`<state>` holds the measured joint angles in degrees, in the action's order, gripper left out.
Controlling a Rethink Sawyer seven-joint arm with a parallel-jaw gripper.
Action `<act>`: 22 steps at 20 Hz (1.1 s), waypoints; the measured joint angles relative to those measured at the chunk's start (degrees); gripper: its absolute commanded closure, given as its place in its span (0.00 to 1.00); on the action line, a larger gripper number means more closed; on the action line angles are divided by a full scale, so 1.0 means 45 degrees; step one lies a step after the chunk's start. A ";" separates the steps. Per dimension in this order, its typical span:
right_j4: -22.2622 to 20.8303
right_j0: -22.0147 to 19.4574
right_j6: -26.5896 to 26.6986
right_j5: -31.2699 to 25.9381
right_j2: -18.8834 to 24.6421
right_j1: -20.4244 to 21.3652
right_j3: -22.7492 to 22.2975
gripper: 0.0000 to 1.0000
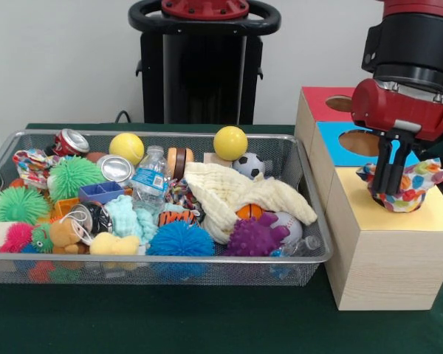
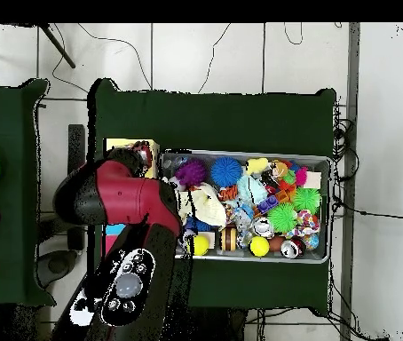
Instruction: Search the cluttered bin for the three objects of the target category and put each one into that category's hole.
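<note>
A: What sat around the black gripper (image 1: 389, 193)?

B: Behind it stood the blue-topped wooden cube (image 1: 347, 144) and the red-topped wooden cube (image 1: 321, 103). Well off to its side on the green worktop (image 1: 207, 324), the silver wire-mesh bin (image 1: 310, 254) held a large cream cloth (image 1: 236, 193), spiky rubber balls and cans.

A: And the gripper?

B: Its fingers were closed on a small soft fabric piece (image 1: 410, 186), printed red, blue, yellow and orange on white. It bunched around them, resting on the pale wooden cube's yellow top (image 1: 428, 214). That cube's hole was hidden beneath.
</note>
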<state>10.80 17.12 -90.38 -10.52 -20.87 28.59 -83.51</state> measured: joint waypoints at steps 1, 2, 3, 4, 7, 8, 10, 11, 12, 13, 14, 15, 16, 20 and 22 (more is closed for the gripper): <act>0.0000 -0.0001 0.0000 0.0000 0.0000 0.0001 -0.0006 1.00; 0.0000 -0.0004 0.0000 0.0000 0.0000 0.0003 -0.0020 1.00; 0.0000 -0.0007 0.0000 0.0000 0.0000 0.0001 -0.0037 1.00; 0.0008 -0.0007 0.0000 0.0000 0.0000 0.0001 -0.0050 1.00; 0.0026 -0.0007 0.0000 -0.0045 0.0002 0.0010 -0.0059 1.00; 0.0055 -0.0008 0.0000 -0.0102 0.0007 0.0021 -0.0065 1.00; 0.0099 -0.0024 0.0000 -0.0226 0.0037 0.0050 -0.0079 1.00; 0.0120 -0.0041 0.0000 -0.0291 0.0064 0.0072 -0.0088 1.00; 0.0149 -0.0069 0.0000 -0.0354 0.0103 0.0103 -0.0105 1.00; 0.0162 -0.0093 0.0000 -0.0385 0.0132 0.0124 -0.0116 1.00; 0.0186 -0.0139 0.0000 -0.0412 0.0187 0.0156 -0.0136 1.00; 0.0202 -0.0174 0.0000 -0.0420 0.0232 0.0174 -0.0149 1.00; 0.0220 -0.0233 0.0000 -0.0420 0.0307 0.0199 -0.0175 1.00; 0.0280 -0.0490 0.0000 -0.0420 0.0645 0.0305 -0.0336 1.00; 0.0314 -0.0698 0.0000 -0.0420 0.0915 0.0401 -0.0509 1.00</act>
<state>12.21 13.98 -90.38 -12.41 -16.75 30.39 -85.80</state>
